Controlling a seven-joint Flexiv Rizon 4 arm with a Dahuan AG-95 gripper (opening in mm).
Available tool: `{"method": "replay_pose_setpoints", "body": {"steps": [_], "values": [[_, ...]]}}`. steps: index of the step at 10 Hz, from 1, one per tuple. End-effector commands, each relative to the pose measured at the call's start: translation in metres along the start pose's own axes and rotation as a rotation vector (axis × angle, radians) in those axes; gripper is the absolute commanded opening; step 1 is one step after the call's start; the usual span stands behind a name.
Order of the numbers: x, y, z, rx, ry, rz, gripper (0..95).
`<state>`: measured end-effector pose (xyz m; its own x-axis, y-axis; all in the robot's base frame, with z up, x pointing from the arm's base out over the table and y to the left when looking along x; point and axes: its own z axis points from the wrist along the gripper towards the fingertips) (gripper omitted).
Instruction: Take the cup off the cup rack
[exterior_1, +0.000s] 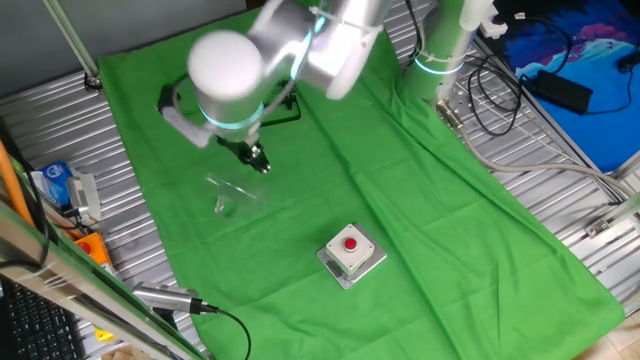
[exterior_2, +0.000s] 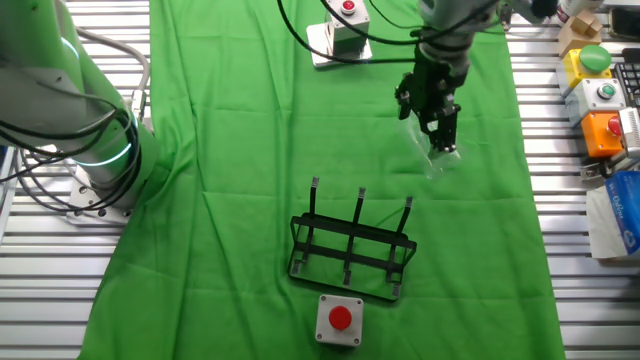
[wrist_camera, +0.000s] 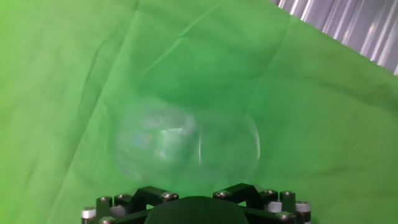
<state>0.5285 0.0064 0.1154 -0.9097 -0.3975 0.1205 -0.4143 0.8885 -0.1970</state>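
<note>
The clear glass cup (exterior_1: 232, 195) lies on the green cloth, off the rack, faint and see-through. It also shows in the other fixed view (exterior_2: 438, 165) and fills the middle of the hand view (wrist_camera: 186, 146), blurred. My gripper (exterior_1: 258, 160) hangs just above and beside the cup, apart from it; in the other fixed view my gripper (exterior_2: 443, 140) shows two fingers standing apart with nothing between them. The black wire cup rack (exterior_2: 350, 250) stands empty on the cloth, well away from the cup; in one fixed view the cup rack (exterior_1: 290, 108) is mostly hidden behind my arm.
A grey box with a red button (exterior_1: 351, 253) sits on the cloth in front of the cup. A second red-button box (exterior_2: 340, 320) stands by the rack. More button boxes (exterior_2: 600, 90) and cables line the metal table edge.
</note>
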Motion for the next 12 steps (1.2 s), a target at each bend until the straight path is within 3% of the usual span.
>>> {"method": "replay_pose_setpoints", "body": {"steps": [1, 2, 4, 6, 9, 10, 11, 12], "values": [[0.006, -0.019, -0.006, -0.047, -0.027, -0.094, 95.0], [0.011, -0.033, -0.006, -0.104, -0.060, -0.107, 76.0], [0.024, -0.060, -0.008, -0.260, -0.133, -0.095, 76.0], [0.028, -0.069, -0.006, -0.350, -0.176, -0.094, 76.0], [0.029, -0.070, -0.003, -0.420, -0.218, -0.098, 76.0], [0.030, -0.071, -0.003, -0.420, -0.225, -0.116, 76.0], [0.030, -0.071, -0.004, -0.378, -0.214, -0.160, 76.0], [0.030, -0.071, -0.006, -0.357, -0.189, -0.161, 76.0]]}}
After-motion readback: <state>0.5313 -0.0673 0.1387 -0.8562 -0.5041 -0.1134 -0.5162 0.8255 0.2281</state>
